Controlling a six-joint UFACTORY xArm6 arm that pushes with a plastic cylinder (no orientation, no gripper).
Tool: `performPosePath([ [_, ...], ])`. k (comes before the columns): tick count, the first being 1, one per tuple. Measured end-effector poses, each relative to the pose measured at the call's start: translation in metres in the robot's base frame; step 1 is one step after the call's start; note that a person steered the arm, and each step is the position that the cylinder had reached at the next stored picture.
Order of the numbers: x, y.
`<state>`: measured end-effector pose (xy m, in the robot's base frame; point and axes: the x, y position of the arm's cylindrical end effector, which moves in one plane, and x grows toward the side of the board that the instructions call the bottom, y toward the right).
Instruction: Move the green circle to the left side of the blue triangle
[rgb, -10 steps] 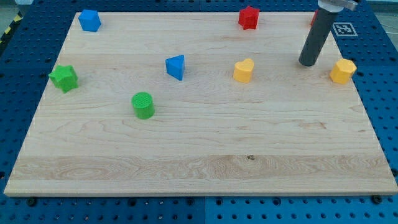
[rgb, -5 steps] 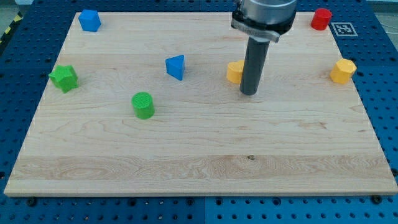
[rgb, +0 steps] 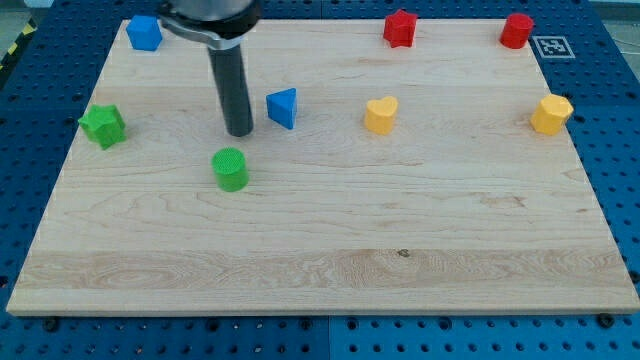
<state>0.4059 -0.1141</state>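
The green circle (rgb: 230, 168), a short upright cylinder, sits on the pale wooden worktop (rgb: 330, 260) in its left half, roughly midway between the top and bottom edges. The blue triangle (rgb: 283, 107) lies up and to the right of it, nearer the top edge, the two clearly apart.

My tip (rgb: 239, 131) rests on the worktop between them: just above the green circle, a little to its right, and just left of the blue triangle. It touches neither. This rig carries no pincer, only the straight dark rod, so there is nothing to be apart or together.

Farther out, a green star-shaped block (rgb: 102, 125) sits near the left edge. A blue block (rgb: 144, 32) sits by the top-left corner. A yellow heart (rgb: 380, 114) lies right of the triangle, and a yellow block (rgb: 551, 114) sits near the right edge. Two red blocks, one (rgb: 400, 27) along the top edge and another (rgb: 517, 30) near the top-right corner, complete the scene.

I judge the main risk to be my tip's position. It occupies roughly the spot where the circle should end up, and it stands on the wrong side for pushing it upward. Driving down from here would shove the circle toward the bottom edge. Swinging right could knock the triangle and shift the target. An off-centre push would let the round block roll aside.
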Motion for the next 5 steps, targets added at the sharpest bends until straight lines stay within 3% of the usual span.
performPosePath([
  [5, 0.035, -0.047],
])
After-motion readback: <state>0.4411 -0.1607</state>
